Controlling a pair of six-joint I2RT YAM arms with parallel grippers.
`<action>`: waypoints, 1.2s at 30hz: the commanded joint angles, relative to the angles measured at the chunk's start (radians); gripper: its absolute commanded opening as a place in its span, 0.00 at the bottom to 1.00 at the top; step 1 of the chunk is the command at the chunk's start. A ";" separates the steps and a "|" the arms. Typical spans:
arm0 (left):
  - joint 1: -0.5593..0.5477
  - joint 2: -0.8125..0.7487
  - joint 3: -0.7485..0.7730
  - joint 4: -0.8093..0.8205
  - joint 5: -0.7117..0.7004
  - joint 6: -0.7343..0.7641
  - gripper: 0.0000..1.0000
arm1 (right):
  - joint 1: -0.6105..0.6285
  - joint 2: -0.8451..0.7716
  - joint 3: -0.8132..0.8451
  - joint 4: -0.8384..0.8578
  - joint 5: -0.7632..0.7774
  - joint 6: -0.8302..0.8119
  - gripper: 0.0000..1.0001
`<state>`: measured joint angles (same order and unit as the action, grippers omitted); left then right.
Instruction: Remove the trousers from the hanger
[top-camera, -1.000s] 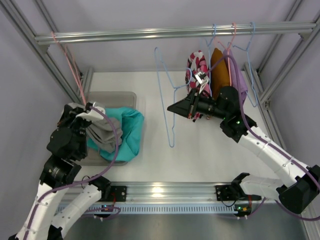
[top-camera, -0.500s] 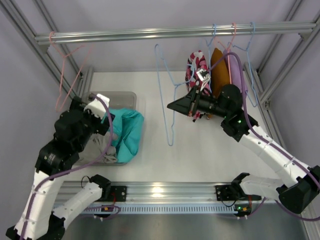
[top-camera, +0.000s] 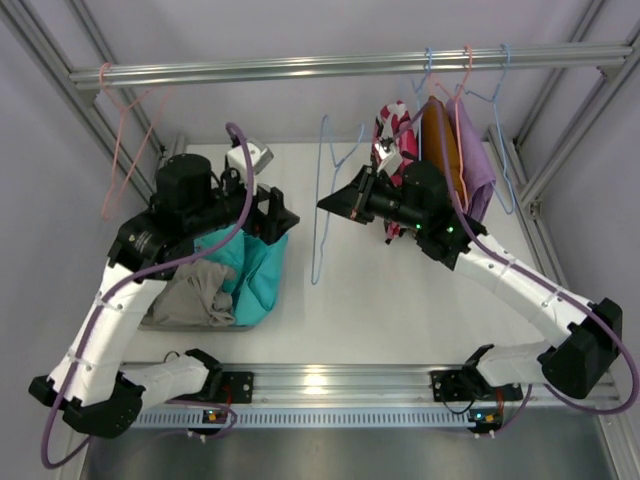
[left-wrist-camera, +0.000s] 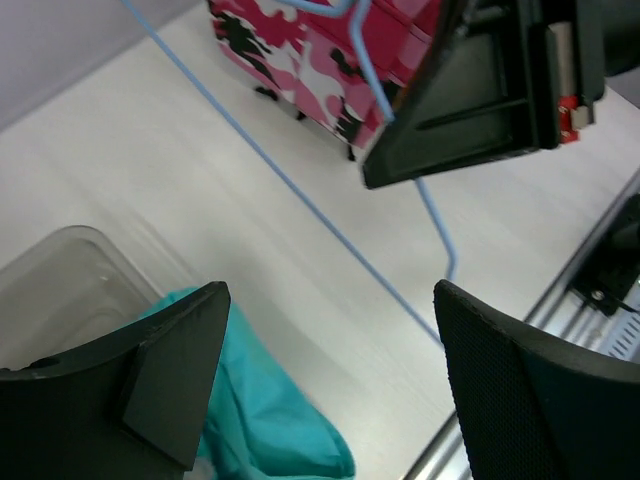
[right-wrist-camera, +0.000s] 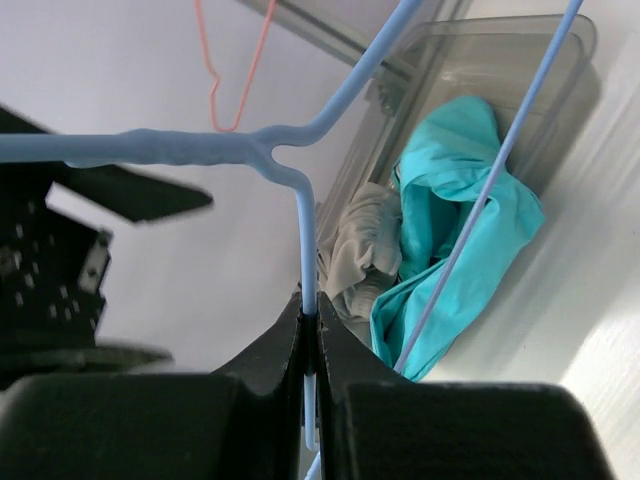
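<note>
White tabletop (top-camera: 400, 300) under a silver rail (top-camera: 300, 68) fills the overhead view. The right gripper (top-camera: 335, 203) is clamped on a thin light-blue wire hanger (top-camera: 317, 240), which hangs bare below its fingers. The left gripper (top-camera: 275, 215) hovers over a clear plastic bin (top-camera: 160, 322), where the crumpled grey cloth trousers (top-camera: 195, 295) lie well to the left of its fingers. The garment seems already off, so I judge the step in hand is passing the bare hanger from the right gripper to the left. The left fingers should move to the hanger and close on it, and the right should hold the hanger until the left grips it, then open, clear of the pink camouflage-print garment (top-camera: 388, 130) just behind its fingers. From the left wrist, the two black fingers stand wide apart with nothing between them; the blue wire crosses the table ahead of their tips. From the right wrist, the fingers are pinched tight on the hanger's neck, with the bin beyond the tips. There the trousers look soft, limp and bunched, touching a bright teal fabric garment (right-wrist-camera: 450, 200) and draped on no wire.
</note>
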<state>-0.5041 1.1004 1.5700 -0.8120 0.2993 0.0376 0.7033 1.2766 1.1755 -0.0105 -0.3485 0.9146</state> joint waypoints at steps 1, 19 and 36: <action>-0.057 -0.002 -0.027 0.088 0.052 -0.106 0.87 | 0.042 0.029 0.116 -0.103 0.158 0.090 0.00; -0.217 0.070 -0.156 0.062 -0.256 -0.013 0.79 | 0.140 0.170 0.259 -0.146 0.261 0.125 0.00; -0.165 -0.065 -0.220 0.082 -0.353 -0.117 0.00 | 0.139 0.149 0.234 -0.075 0.198 0.067 0.87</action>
<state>-0.7055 1.1072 1.3602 -0.7815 -0.0422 -0.0105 0.8291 1.4662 1.3819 -0.1497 -0.1253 1.0187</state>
